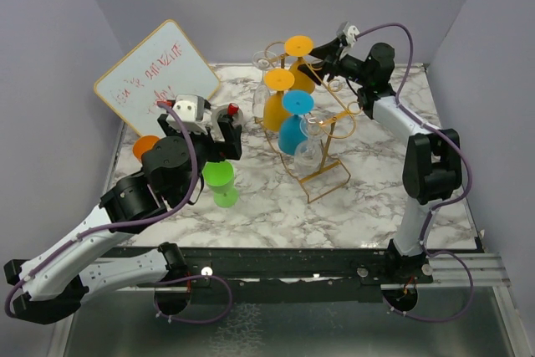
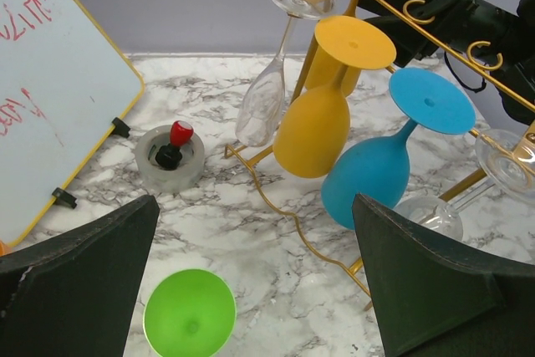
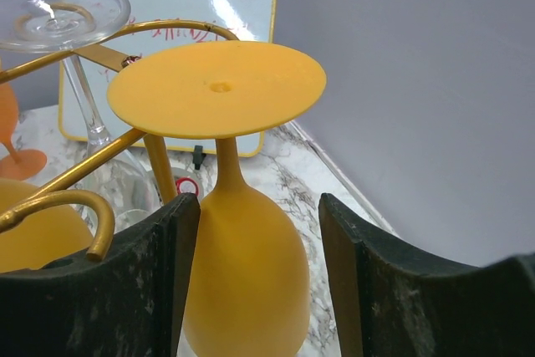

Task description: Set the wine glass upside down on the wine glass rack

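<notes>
The gold wire wine glass rack (image 1: 328, 175) stands mid-table. A yellow wine glass (image 3: 242, 273) hangs upside down from its far upper arm, foot on top (image 1: 298, 46). My right gripper (image 3: 259, 206) is open around that glass's bowl: the left finger lies close against it, the right finger stands clear. A green wine glass (image 2: 189, 315) stands upright on the marble, left of the rack. My left gripper (image 2: 255, 206) hovers open above the table near the green glass, holding nothing.
On the rack also hang a second yellow glass (image 2: 313, 127), a blue one (image 2: 376, 173) and clear ones (image 2: 263, 98). A whiteboard (image 1: 155, 73) leans at back left. A grey puck with a red-topped piece (image 2: 170, 156) sits before it. An orange glass (image 1: 145, 146) stands behind my left arm.
</notes>
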Controlling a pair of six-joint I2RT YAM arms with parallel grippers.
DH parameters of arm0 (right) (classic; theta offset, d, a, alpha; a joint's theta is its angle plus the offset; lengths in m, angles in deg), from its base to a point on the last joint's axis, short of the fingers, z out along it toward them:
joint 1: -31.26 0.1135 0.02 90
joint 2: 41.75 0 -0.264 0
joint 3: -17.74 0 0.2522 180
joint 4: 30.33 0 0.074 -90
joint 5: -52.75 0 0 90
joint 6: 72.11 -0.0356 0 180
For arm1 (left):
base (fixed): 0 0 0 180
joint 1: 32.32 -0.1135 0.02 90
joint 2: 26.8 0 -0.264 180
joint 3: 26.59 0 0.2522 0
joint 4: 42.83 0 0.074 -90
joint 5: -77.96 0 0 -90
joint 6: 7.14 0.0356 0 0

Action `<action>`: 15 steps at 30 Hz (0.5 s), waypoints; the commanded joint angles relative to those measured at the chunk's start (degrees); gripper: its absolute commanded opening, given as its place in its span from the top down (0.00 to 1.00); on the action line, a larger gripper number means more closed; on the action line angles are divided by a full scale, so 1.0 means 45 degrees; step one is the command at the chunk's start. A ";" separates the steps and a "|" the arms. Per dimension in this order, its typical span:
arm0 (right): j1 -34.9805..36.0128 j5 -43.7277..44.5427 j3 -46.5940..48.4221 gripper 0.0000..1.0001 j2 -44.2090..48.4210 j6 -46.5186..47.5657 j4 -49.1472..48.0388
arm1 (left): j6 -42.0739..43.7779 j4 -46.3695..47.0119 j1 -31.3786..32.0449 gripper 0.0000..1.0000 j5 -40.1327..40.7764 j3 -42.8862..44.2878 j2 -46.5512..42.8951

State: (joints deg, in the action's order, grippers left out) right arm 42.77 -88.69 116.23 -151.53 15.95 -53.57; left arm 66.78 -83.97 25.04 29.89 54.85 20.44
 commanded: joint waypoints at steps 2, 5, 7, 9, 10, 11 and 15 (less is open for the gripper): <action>-0.0184 0.0546 -0.0013 0.36 0.0496 -0.0542 -0.0067 | -0.0270 -0.0303 -0.0033 0.01 -0.0384 -0.0168 0.0089; -0.0174 0.1529 0.0024 0.35 0.0611 -0.0228 0.0526 | -0.0294 -0.0303 -0.0032 0.01 -0.0415 -0.0153 0.0191; -0.0174 0.2151 0.0048 0.34 0.0741 0.0042 0.0907 | -0.0295 -0.0303 -0.0032 0.01 -0.0398 -0.0123 0.0217; -0.0175 0.2731 0.0047 0.34 0.0927 0.0170 0.1253 | -0.0295 -0.0303 -0.0031 0.01 -0.0341 -0.0149 0.0228; -0.0174 0.3017 0.0071 0.34 0.0995 0.0244 0.1495 | -0.0305 -0.0303 -0.0032 0.01 -0.0323 -0.0144 0.0251; -0.0172 0.3263 0.0092 0.34 0.1069 0.0304 0.1745 | -0.0313 -0.0303 -0.0033 0.01 -0.0301 -0.0143 0.0245; -0.0174 0.3856 -0.0050 0.33 0.1295 0.0804 0.2362 | -0.0350 -0.0298 -0.0033 0.01 -0.0256 -0.0201 0.0250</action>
State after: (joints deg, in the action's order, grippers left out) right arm 42.37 -77.04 116.23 -148.36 16.61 -46.94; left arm 65.82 -84.27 25.04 29.32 54.72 21.60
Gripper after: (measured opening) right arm 0.666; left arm 0.988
